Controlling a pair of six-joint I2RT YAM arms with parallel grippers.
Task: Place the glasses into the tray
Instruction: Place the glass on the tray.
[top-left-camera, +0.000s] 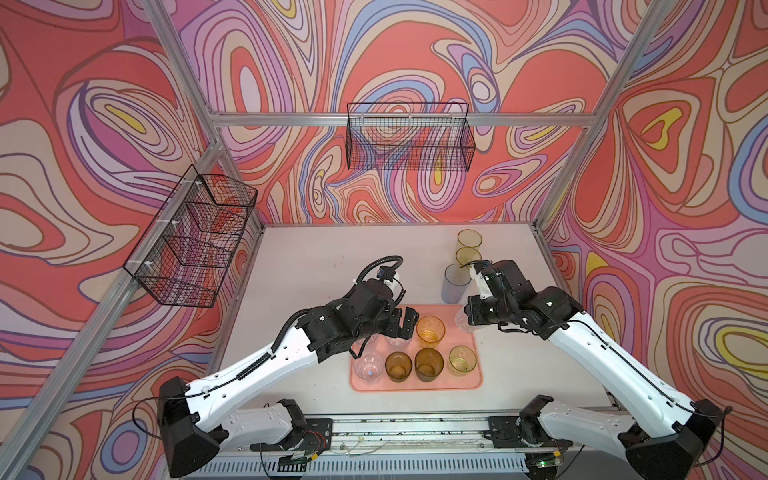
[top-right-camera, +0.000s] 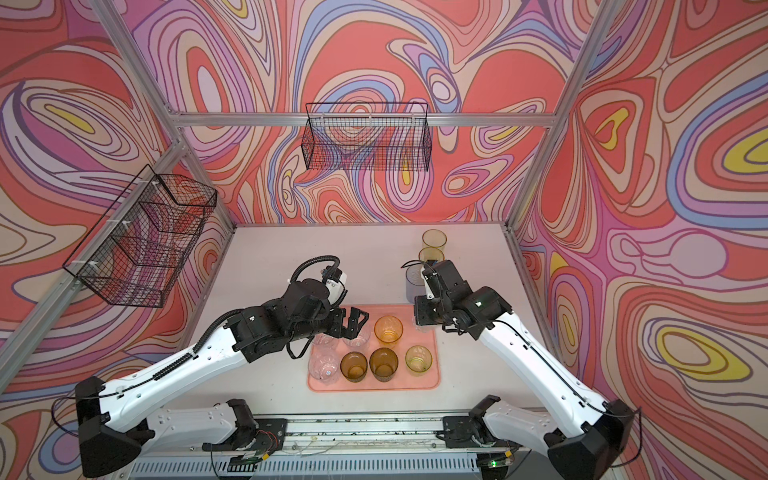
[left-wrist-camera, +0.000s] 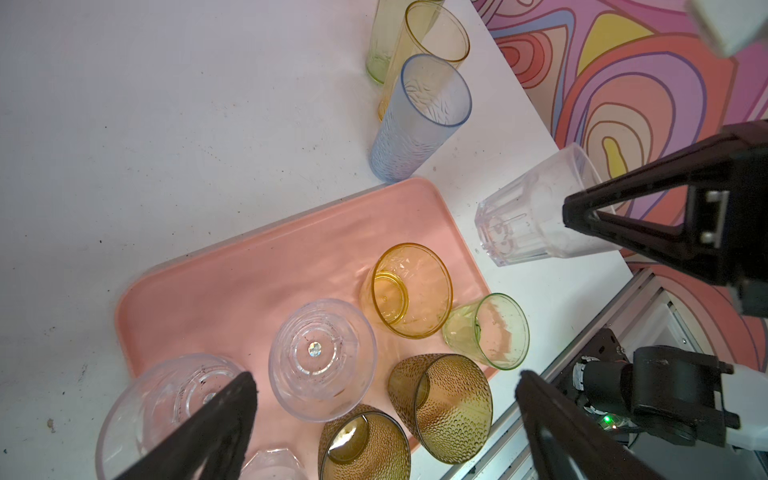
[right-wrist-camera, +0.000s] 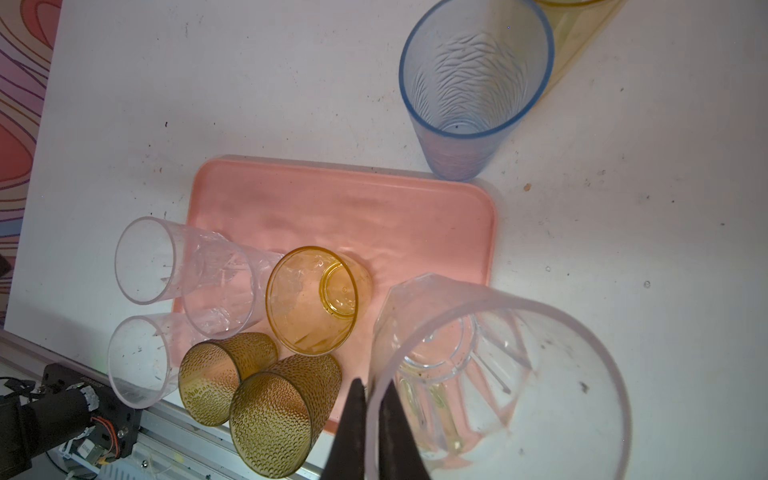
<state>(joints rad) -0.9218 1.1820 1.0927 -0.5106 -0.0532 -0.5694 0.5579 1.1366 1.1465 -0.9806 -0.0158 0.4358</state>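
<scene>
Filling the foreground of the right wrist view, a clear faceted glass (right-wrist-camera: 498, 374) hangs from the right gripper (right-wrist-camera: 372, 388), whose 2 fingers are pinched tight on its rim, 1 inside the wall and 1 outside. Both top views put this glass at the far right corner of the salmon-pink tray (top-left-camera: 465, 383), tilted a little. Whether its base touches the tray floor cannot be told. 7 glasses stand upright in the tray: 3 clear glasses (top-left-camera: 368, 368) along its left side, an amber glass (top-left-camera: 431, 330) in the middle of the far row, 2 olive-brown glasses (top-left-camera: 398, 366) in the near row, and a short green glass (top-left-camera: 462, 359) at the near right. 3 stand on the table (top-left-camera: 332, 257) outside the tray: a tall blue-grey glass (top-left-camera: 455, 282) just beside the tray's far rim, then a tall yellow glass (left-wrist-camera: 436, 33) and a tall pale-green glass (left-wrist-camera: 376, 45) farther back. By that count the job looks about two-thirds done, with an 8th glass ready to be set down. The left gripper (top-left-camera: 405, 324) is spread wide and holds nothing, hovering over the clear glasses at the tray's far left, well apart from the 3 on the table.
</scene>
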